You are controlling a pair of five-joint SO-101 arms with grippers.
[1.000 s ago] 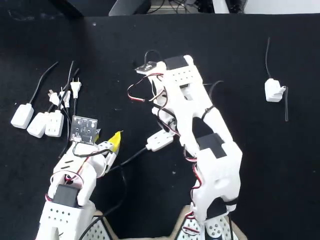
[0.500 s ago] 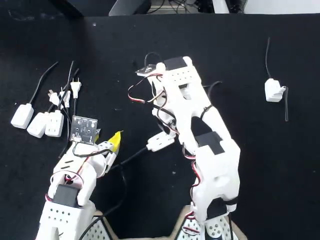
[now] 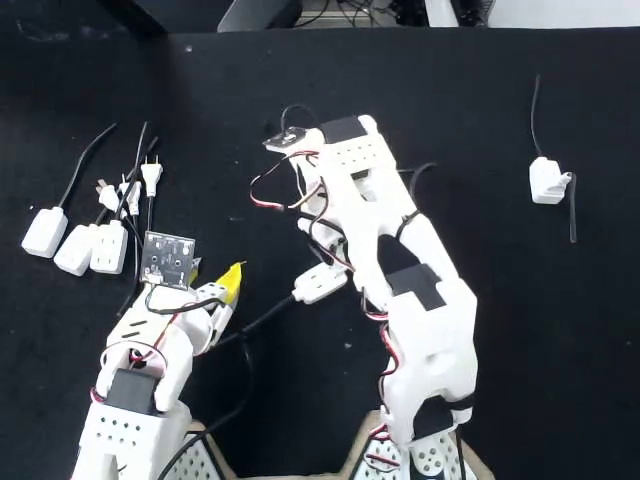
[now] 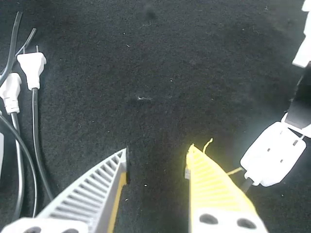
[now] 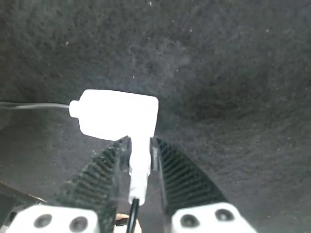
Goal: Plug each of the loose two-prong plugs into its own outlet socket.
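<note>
My right gripper (image 5: 140, 145) is shut on a white two-prong plug (image 5: 140, 167) whose front meets a white outlet socket (image 5: 116, 116) lying on the black mat. In the high view that socket (image 3: 320, 282) lies beside the right arm's wrist, mid-table. My left gripper (image 4: 155, 162) stands open over bare mat with nothing between its fingers, and the same socket (image 4: 272, 155) lies just past its yellow finger (image 4: 209, 184). Loose white plugs (image 4: 31, 63) lie off to its other side. In the high view those loose plugs (image 3: 150, 175) lie at the left, near three white sockets (image 3: 75, 248).
A lone white socket with a black cord (image 3: 548, 180) lies far right. Black cords trail from the left cluster and from the middle socket toward the left arm's base (image 3: 130, 420). The right arm (image 3: 400, 280) stretches across the middle of the black mat (image 3: 480, 100).
The right arm's wrist has shifted slightly to the left, and the middle socket has nudged a little with it. The left arm has kept still.
</note>
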